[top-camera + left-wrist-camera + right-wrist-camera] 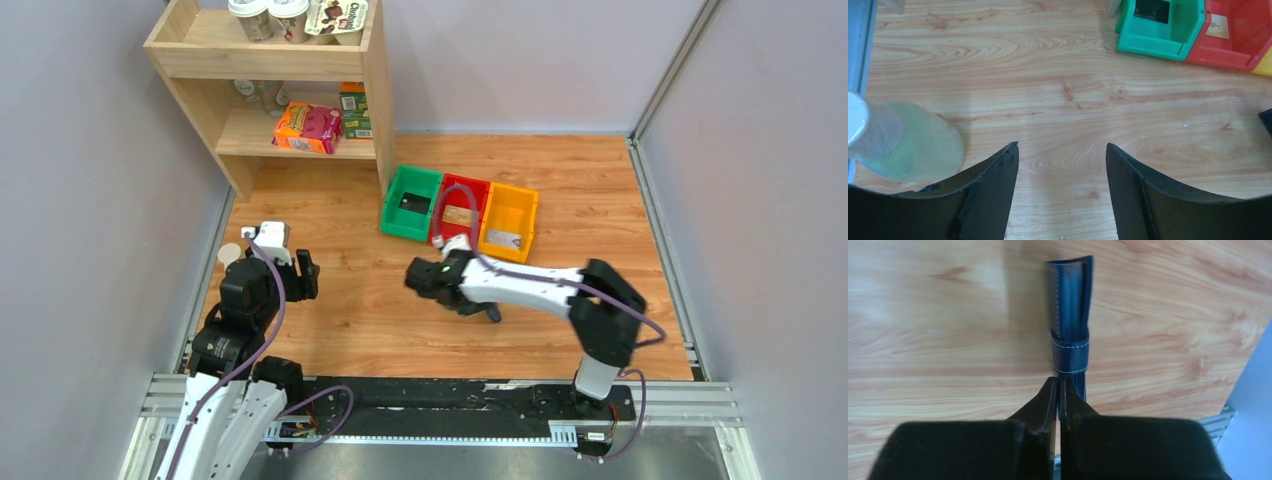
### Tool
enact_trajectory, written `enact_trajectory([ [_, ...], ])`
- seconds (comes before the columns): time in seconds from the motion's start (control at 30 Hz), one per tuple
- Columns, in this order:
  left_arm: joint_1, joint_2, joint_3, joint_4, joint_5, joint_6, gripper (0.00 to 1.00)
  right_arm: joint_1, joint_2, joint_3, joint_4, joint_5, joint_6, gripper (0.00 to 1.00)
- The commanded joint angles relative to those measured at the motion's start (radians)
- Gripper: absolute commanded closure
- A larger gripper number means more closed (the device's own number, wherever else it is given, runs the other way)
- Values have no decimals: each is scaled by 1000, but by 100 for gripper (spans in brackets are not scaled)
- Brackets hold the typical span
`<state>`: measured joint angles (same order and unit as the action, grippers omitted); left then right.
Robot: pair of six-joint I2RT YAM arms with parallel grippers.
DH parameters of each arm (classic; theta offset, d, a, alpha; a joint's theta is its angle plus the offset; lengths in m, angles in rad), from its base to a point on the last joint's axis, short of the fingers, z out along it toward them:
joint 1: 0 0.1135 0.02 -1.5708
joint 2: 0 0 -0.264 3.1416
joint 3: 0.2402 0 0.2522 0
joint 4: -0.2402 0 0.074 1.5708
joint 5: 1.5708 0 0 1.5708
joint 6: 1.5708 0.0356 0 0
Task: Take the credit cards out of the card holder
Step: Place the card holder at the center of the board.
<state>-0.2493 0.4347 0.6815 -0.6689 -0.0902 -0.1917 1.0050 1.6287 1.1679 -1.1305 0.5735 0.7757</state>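
1. Right claw [1060, 390]: clenched on the near edge of the card holder [1071, 315]. The fingers are pressed together, with the navy leather pinched between them.
2. Card holder: folded shut and seen edge-on in the right wrist view. It reaches away from the fingertips, and a stitched navy strap wraps its middle. Whether its far end touches the desk [350, 330] cannot be told.
3. From above, the right arm reaches left across the middle of the desk. The right claw [412, 277] sits in front of the bins. The holder itself shows only as a small dark shape in that view.
4. Left claw [1062, 165]: released, jaws spread wide over bare wood and holding nothing. It hangs near the desk's left edge [303, 275], well apart from the right claw.
5. Three bins stand side by side at the far centre: green bin [412, 203], red bin [460, 210], yellow bin [508, 222].
6. Cards: a black card [413, 203] lies in the green bin, a tan card [458, 215] in the red bin and a silver-grey card [503, 239] in the yellow bin.
7. A wooden shelf [270, 60] stands at the far left, just beside the green bin.
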Motion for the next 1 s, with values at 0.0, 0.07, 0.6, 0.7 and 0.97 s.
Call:
enact_trajectory([
  [0.0, -8, -1, 7, 17, -8, 6, 28, 202, 227, 228, -100, 137, 44, 84],
  [0.07, -11, -2, 10, 15, -9, 5, 28, 257, 287, 314, -78, 109, -13, 48],
  [0.6, -15, 215, 107, -34, 167, -130, 27, -86, -188, -117, 374, -458, -285, 12],
  [0.7, -36, 291, 104, -8, 228, -166, 27, -257, -298, -287, 498, -620, -300, 12],
  [0.97, -221, 426, 75, 95, 173, -330, 27, -402, -308, -462, 728, -846, -277, 26],
])
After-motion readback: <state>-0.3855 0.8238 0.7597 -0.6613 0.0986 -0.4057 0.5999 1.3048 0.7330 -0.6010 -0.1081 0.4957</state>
